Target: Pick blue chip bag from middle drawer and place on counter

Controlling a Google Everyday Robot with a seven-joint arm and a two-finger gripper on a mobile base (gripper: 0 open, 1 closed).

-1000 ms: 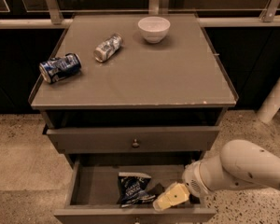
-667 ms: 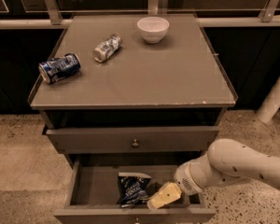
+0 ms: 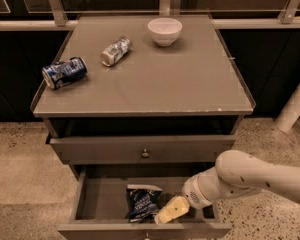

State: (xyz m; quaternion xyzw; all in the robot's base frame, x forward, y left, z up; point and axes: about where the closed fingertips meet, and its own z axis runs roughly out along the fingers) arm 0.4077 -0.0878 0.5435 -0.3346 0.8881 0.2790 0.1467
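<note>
Reaching down, gripper (image 3: 172,210) inside middle drawer (image 3: 101,200) beside blue chip bag (image 3: 142,202); grip unclear.

No readable text; blue chip bag (image 3: 142,201) print maybe lettering; tool (image 3: 171,211) in middle drawer (image 3: 97,199).

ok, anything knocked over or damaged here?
Both cans lie tipped on the counter: blue-and-white can near the left edge, silvery can farther back. Counter's front edge looks chipped near the right. End effector sits in the middle drawer beside the blue chip bag.
</note>
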